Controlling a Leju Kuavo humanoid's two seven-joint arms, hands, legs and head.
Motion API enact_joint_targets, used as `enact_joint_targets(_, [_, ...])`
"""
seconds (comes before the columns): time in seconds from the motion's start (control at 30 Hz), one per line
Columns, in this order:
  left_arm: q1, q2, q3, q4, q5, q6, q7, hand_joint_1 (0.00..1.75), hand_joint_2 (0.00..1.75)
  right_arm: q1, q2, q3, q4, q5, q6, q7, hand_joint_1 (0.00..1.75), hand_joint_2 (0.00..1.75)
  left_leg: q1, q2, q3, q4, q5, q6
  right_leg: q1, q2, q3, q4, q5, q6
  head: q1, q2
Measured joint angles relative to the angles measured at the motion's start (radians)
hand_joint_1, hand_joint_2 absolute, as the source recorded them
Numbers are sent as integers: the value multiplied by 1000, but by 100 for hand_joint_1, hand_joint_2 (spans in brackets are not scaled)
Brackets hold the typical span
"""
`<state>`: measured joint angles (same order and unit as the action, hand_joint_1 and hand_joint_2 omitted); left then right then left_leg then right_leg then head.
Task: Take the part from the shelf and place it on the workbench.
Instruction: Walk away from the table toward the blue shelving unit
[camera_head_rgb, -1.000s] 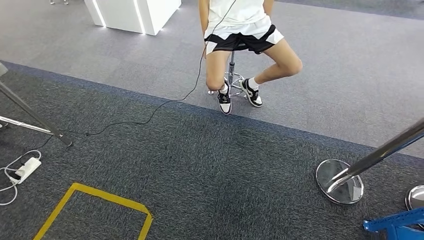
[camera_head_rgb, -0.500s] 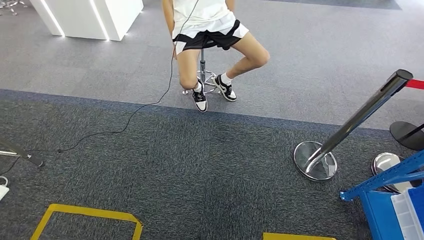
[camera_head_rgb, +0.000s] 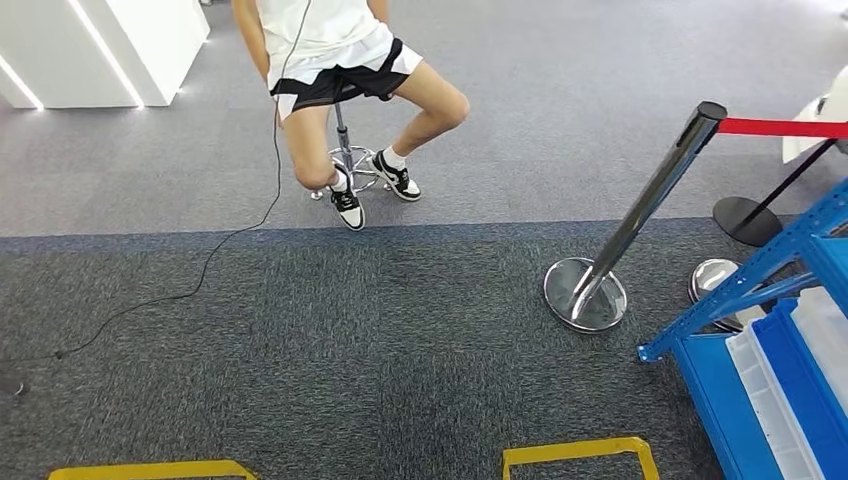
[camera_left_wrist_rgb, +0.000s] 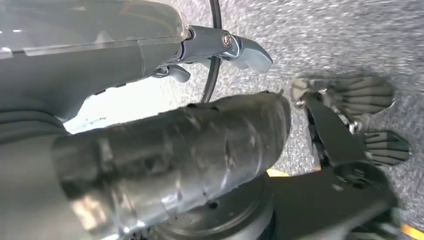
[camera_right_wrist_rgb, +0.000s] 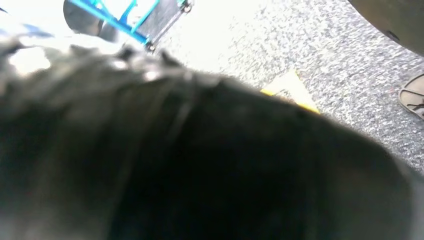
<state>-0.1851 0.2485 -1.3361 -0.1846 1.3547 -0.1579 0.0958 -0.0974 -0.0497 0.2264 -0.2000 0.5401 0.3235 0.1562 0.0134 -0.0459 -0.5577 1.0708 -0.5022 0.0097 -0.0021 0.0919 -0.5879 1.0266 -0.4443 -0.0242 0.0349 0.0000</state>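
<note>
A: Two yellow tape outlines lie along the bottom edge of the head view: one at lower left, one at lower centre, both on dark grey carpet.

B: State the position of the shelf.

A: A blue shelf frame enters at the right edge and lower right corner. Pale translucent bins sit in it beside blue bins. Which part is to be taken cannot be told; the bin contents cannot be made out.

B: Report items near the shelf.

A: One chrome barrier post stands tilted in the frame on a round chrome base, just left of the shelf. A red belt runs from its cap toward the right edge. A second chrome base shows partly behind the shelf frame, and a black base stands further up the frame.

B: Report the person.

A: A person sits on a wheeled stool at upper centre-left, on lighter grey carpet. A black cable runs from the person down toward the left edge. White cabinets occupy the upper left corner.

B: State the finger condition of each hand.

A: Left hand: seen close up in the left wrist view over the carpet, with nothing visible in it; whether the fingers are apart or curled cannot be told. Right hand: a dark blurred mass in the right wrist view; finger state cannot be told.
</note>
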Motion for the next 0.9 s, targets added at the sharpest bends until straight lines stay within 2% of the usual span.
enact_joint_targets(0.03, [-1, 3, 1, 0, 0, -2, 3, 0, 0, -1, 0, 0, 0, -2, 1, 0, 0, 0, -1, -15, 14, -36, 10, 3, -1, 10, -4, 3, 0, 5, 0, 0])
enact_joint_targets(0.07, [-2, 5, 2, 0, 0, -3, 6, 0, 0, -1, 0, -1, 0, -4, 2, 0, 0, 0, -3, -22, 18, -49, 8, 7, -2, 19, -8, 4, 1, 11, 0, 0])
enact_joint_targets(0.13, [-6, 7, 4, 0, 0, -7, 10, 0, 0, 1, 0, -1, 0, -7, 2, 0, 0, 0, -3, -3, 22, -57, 15, 17, -6, 31, -16, 5, 5, 24, 0, 0])
enact_joint_targets(0.17, [-7, 8, 5, 0, 0, -9, 11, 0, 0, 3, 0, -2, 0, -8, 2, 0, 0, 0, -2, 9, 25, -63, 20, 24, -5, 16, -21, 14, -1, 29, 0, 0])
enact_joint_targets(0.2, [-7, 8, 6, 0, 0, -10, 12, 0, 0, 3, 0, -2, 0, -8, 2, 0, 0, 0, -1, 22, 27, -70, 26, 31, -3, -9, -34, 40, -18, 33, 1, 0])
enact_joint_targets(0.27, [-4, 9, 7, 0, 1, -11, 13, 0, 0, 2, 1, -3, 0, -11, 1, 1, 0, 0, -2, 48, 27, -77, 31, 40, -4, -66, -87, 149, -83, 40, 3, 0])
enact_joint_targets(0.3, [-3, 9, 8, 0, 2, -11, 15, 0, 0, 1, 2, -5, 0, -13, 1, 1, 0, 0, -4, 62, 25, -77, 31, 41, -7, -78, -119, 215, -113, 44, 3, 0])
enact_joint_targets(0.33, [-1, 9, 10, 0, 2, -11, 16, 0, 0, 1, 2, -7, 0, -17, 1, 2, 0, 0, -5, 75, 25, -76, 30, 41, -10, -83, -141, 262, -129, 47, 3, 0])
enact_joint_targets(0.37, [0, 9, 12, 0, 3, -12, 17, 0, 0, 2, 2, -9, 0, -20, 1, 2, 0, 0, -5, 88, 25, -76, 29, 40, -13, -87, -146, 275, -125, 50, 3, 0])
enact_joint_targets(0.4, [0, 9, 15, 0, 3, -13, 18, 0, 0, 2, 2, -12, 0, -22, 2, 3, 0, 0, -5, 100, 26, -76, 27, 38, -15, -92, -131, 249, -103, 53, 3, 0])
enact_joint_targets(0.43, [0, 8, 18, 0, 3, -14, 18, 0, 0, 2, 1, -15, 0, -24, 2, 3, 0, 0, -4, 111, 28, -75, 25, 35, -16, -103, -96, 187, -71, 53, 3, 0])
enact_joint_targets(0.5, [-1, 8, 22, 0, 2, -14, 19, 0, 0, 0, 1, -18, 0, -26, 2, 3, 0, 0, -8, 132, 34, -71, 17, 25, -13, -147, -26, 56, -23, 47, 3, 0])
enact_joint_targets(0.53, [-1, 8, 23, 0, 2, -15, 20, 0, 0, -1, 1, -18, 0, -27, 2, 3, 0, 0, -10, 141, 36, -70, 13, 19, -10, -160, -7, 18, -14, 41, 3, 0])
enact_joint_targets(0.57, [-2, 9, 23, 0, 1, -15, 23, 0, 0, -2, 1, -19, 0, -29, 3, 3, 0, 0, -12, 151, 39, -68, 10, 12, -6, -164, -2, 5, -13, 34, 2, 0])
enact_joint_targets(0.63, [-7, 9, 24, 0, -3, -16, 27, 0, 0, -1, 1, -20, 0, -31, 6, 2, 0, 0, -10, 161, 43, -67, 5, -1, -5, -140, -3, 2, -8, 21, 2, 0])
enact_joint_targets(0.7, [-10, 9, 24, 0, -5, -16, 30, 0, 0, -1, 1, -22, 0, -34, 8, 2, 0, 0, -4, 123, 31, -32, -25, -11, -8, -119, -1, -6, -2, 6, 2, 0])
enact_joint_targets(0.77, [-9, 9, 24, 0, -8, -16, 34, 0, 0, -4, 1, -25, 0, -38, 8, 3, 0, 0, 0, 68, -21, 82, -88, -14, -8, -97, -3, -8, 1, -4, 2, 0])
enact_joint_targets(0.8, [-7, 9, 24, 0, -10, -16, 37, 0, 0, -5, 1, -26, 0, -40, 8, 3, 0, 0, 1, 58, -55, 151, -117, -14, -5, -84, -4, -7, 2, -6, 2, 0])
enact_joint_targets(0.83, [-6, 9, 24, -1, -12, -15, 39, 0, 0, -6, 1, -28, 0, -41, 8, 3, 0, 0, 1, 54, -82, 204, -130, -14, -2, -70, -6, -5, 3, -7, 2, 0])
enact_joint_targets(0.87, [-5, 9, 24, -1, -14, -15, 41, 0, 0, -5, 1, -30, 0, -42, 8, 3, 0, 0, 1, 52, -95, 222, -123, -12, 0, -55, -6, -3, 3, -8, 2, 0])
enact_joint_targets(0.9, [-4, 9, 24, -1, -15, -15, 42, 0, 0, -5, 1, -31, 0, -42, 8, 4, 0, 0, 0, 49, -88, 199, -95, -9, 1, -41, -6, -1, 3, -8, 2, 0])
